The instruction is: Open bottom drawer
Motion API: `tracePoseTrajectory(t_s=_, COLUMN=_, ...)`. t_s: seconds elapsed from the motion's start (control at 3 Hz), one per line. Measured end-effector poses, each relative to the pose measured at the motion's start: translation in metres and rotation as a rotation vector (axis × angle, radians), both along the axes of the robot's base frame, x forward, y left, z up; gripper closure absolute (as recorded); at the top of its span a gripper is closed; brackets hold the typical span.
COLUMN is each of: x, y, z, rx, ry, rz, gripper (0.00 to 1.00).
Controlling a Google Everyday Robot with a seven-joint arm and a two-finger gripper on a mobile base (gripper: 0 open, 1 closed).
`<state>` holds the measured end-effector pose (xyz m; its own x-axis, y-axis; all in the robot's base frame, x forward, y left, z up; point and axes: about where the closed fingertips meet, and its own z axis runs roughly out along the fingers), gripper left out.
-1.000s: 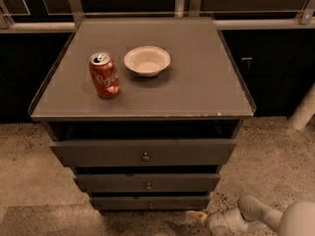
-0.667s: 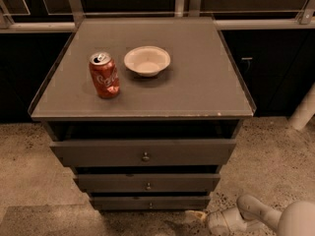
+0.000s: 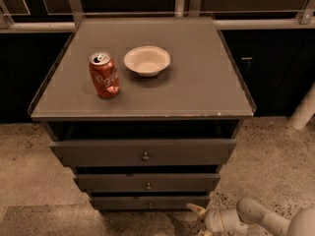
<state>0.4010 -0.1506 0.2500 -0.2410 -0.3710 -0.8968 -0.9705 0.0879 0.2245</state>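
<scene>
The grey cabinet (image 3: pixel 147 90) has three drawers. The bottom drawer (image 3: pixel 123 202) is the lowest, a thin dark-grey front with a tiny round knob (image 3: pixel 150 205); it looks closed. My gripper (image 3: pixel 195 213) is at the lower right, near the floor, just below the bottom drawer's right end. It is apart from the knob. The white arm (image 3: pixel 256 220) runs off to the lower right corner.
A red soda can (image 3: pixel 104 75) and a white bowl (image 3: pixel 146 60) stand on the cabinet top. The top drawer (image 3: pixel 143 152) and middle drawer (image 3: pixel 146 182) sit above the bottom one. Speckled floor (image 3: pixel 34 171) surrounds the cabinet. Dark cabinets line the back.
</scene>
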Motion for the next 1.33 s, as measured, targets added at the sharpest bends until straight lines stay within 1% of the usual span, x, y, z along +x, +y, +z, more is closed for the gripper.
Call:
tracePoseTrajectory(t_s=0.33, x=0.028, y=-0.004, z=0.004, rx=-0.042, ry=-0.072, rz=-0.097, gripper=0.00)
tracePoseTrajectory(t_s=0.67, x=0.051, y=-0.008, z=0.003, rx=-0.079, ry=-0.111, rz=-0.160, gripper=0.00)
tracePoseTrajectory(t_s=1.0, x=0.066, y=-0.007, z=-0.007, rx=-0.120, ry=-0.116, rz=-0.185, gripper=0.00)
tracePoseTrajectory(t_s=1.33, x=0.061, y=-0.005, z=-0.008, rx=-0.127, ry=-0.112, rz=-0.177, gripper=0.00)
